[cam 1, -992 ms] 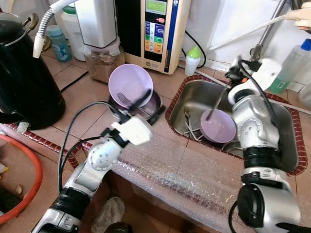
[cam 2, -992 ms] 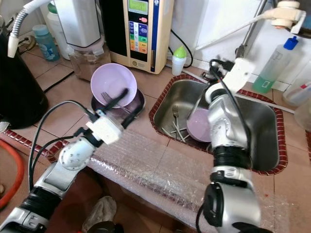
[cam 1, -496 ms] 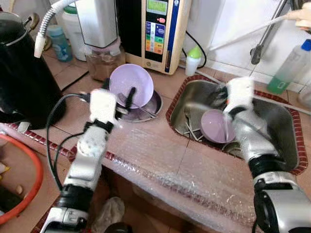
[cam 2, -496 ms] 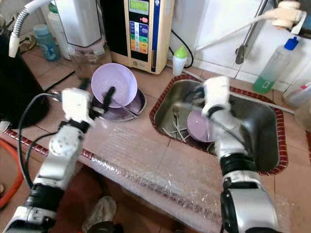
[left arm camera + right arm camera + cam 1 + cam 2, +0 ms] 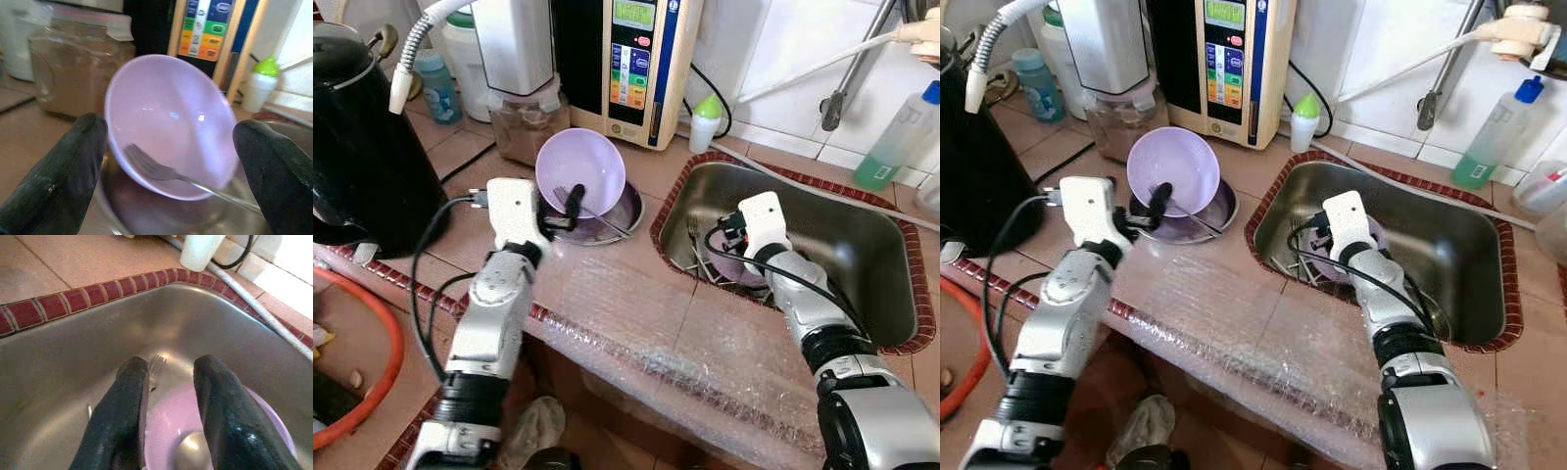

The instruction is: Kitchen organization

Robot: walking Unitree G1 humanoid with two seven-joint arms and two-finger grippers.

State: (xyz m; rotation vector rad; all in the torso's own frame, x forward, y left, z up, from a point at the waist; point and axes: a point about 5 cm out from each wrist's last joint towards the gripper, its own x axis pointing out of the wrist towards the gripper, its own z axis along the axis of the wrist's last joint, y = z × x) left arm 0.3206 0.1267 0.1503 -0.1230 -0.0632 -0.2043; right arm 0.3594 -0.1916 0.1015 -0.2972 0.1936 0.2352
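A lavender bowl (image 5: 579,168) leans tilted on a steel plate (image 5: 619,217) on the tiled counter, with a fork (image 5: 161,171) lying over its rim. My left gripper (image 5: 558,208) is right in front of this bowl, and its fingers (image 5: 54,186) stand wide open on either side of it without touching. Down in the steel sink (image 5: 842,245), a second lavender bowl (image 5: 171,431) lies beside loose forks (image 5: 693,235). My right gripper (image 5: 171,401) hovers just over that bowl, slightly open, holding nothing.
A black kettle (image 5: 362,157) stands at the left. Along the back wall are a jar of brown powder (image 5: 524,122), a water machine (image 5: 631,59), a green-capped bottle (image 5: 705,122) and a green liquid bottle (image 5: 901,137). Bubble wrap (image 5: 646,323) covers the counter's front edge.
My right arm has come down from a raised pose into the sink, over the bowl. My left arm has swung left and now faces the tilted bowl from the front.
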